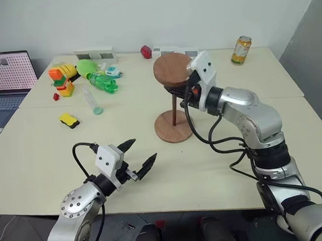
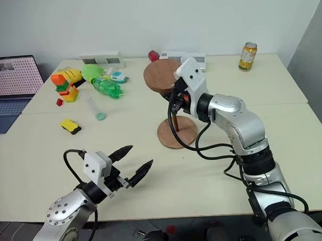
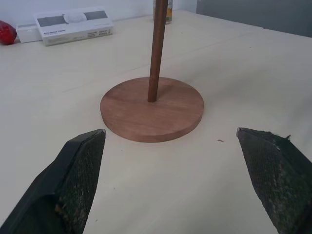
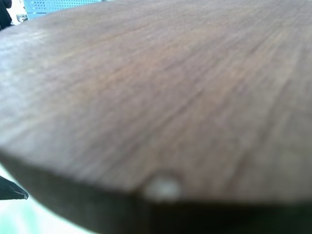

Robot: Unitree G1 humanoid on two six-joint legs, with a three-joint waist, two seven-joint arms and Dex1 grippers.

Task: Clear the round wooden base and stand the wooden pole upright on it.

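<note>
The round wooden base point(image 1: 167, 133) lies flat in the middle of the table with nothing else on it. The wooden pole point(image 1: 174, 111) stands upright on the base's middle, its fixed disc point(image 1: 172, 68) at the top. My right gripper point(image 2: 174, 102) reaches in just under that disc, and its black fingers are shut on the wooden pole's upper end. The right wrist view looks closely across the top disc point(image 4: 170, 97). My left gripper point(image 1: 138, 157) hovers open near the table's front edge, a hand's width short of the base point(image 3: 170, 117) and facing it, with nothing between its fingers.
A laptop point(image 1: 7, 72) sits at the far left. Toy blocks point(image 1: 63, 79), a green bottle point(image 1: 102, 80), a clear tube point(image 1: 92, 100) and a small yellow block point(image 1: 69, 120) lie at the back left. A drink can point(image 1: 241, 50) stands at the back right.
</note>
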